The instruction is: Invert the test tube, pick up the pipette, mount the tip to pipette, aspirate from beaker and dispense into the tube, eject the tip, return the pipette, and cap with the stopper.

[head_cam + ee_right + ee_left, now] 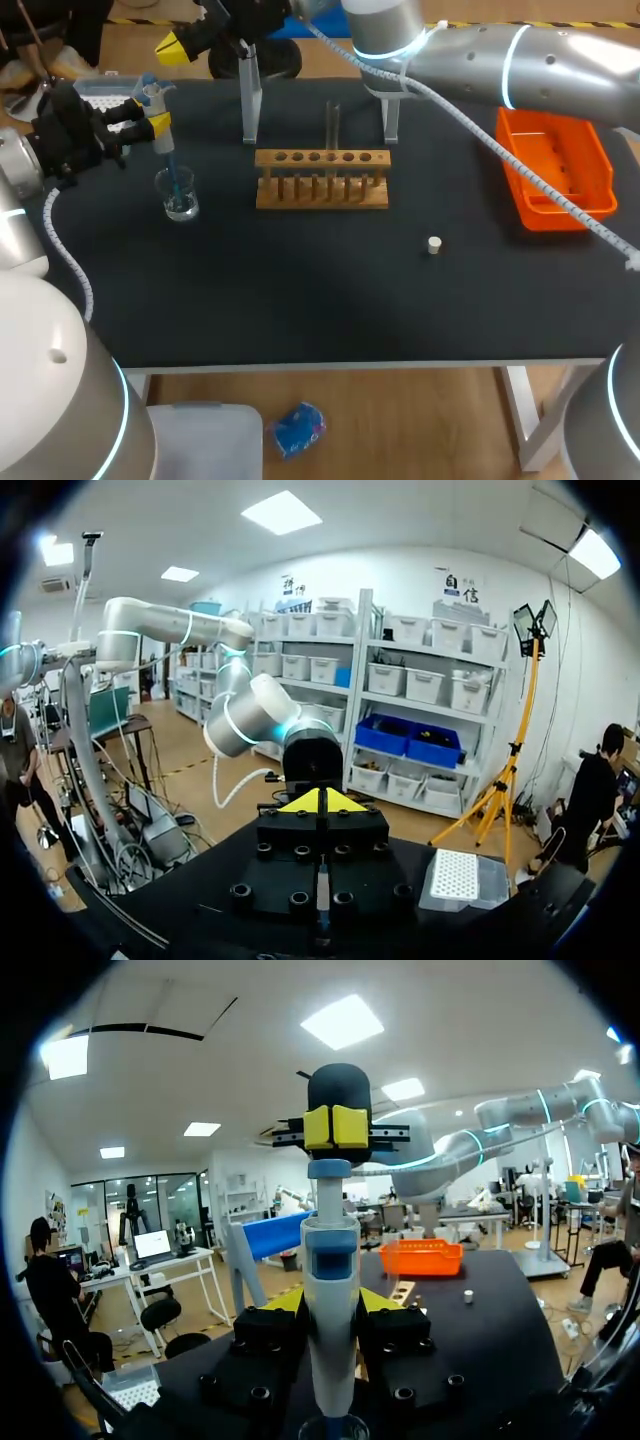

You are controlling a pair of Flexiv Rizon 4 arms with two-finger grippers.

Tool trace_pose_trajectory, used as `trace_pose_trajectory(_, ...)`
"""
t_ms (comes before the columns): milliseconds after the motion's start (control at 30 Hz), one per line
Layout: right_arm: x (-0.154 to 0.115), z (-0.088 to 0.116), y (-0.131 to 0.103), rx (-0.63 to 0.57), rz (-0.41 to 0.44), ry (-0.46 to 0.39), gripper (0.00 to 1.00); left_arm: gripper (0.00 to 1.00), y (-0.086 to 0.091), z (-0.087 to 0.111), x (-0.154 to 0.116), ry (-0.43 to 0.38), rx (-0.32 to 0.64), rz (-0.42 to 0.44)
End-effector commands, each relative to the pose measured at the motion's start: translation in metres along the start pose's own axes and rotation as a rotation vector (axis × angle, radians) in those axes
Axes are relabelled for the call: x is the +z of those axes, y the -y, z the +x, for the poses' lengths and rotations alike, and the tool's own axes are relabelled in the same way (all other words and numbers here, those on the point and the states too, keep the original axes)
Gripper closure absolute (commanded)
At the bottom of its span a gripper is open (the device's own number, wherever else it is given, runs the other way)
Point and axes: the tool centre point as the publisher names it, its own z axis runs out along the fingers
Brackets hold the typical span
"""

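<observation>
- L gripper (158,124): clamped on pipette (153,95), held upright so its tip dips in beaker (178,198); prob. aspirating.
- R gripper (176,46): fingers pinched together, empty, at plunger top, likely to press it.
- Rack (322,182): tube (333,122) upright, unfilled.
- Stopper (433,244): loose, right of rack, for capping later.

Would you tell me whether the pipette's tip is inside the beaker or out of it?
Inside: in the head view the pipette reaches its blue tip down into the beaker.
</observation>
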Motion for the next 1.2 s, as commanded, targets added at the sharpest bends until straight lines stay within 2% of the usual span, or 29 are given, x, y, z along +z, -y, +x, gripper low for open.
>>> trace_pose_trajectory(33,0.005,-0.009,0.002,0.002,-0.013,-0.017,1.0,1.0,0.0,0.001,0.0,0.005,0.001,0.0)
trace_pose_trajectory(733,0.029,-0.019,0.002,0.001,-0.064,-0.107,1.0,1.0,0.0,0.001,0.0,0.005,0.001,0.0)
trace_pose_trajectory(1200,0.034,-0.01,0.007,0.009,-0.081,-0.112,1.0,1.0,0.0,0.001,0.0,0.005,0.001,0.0)
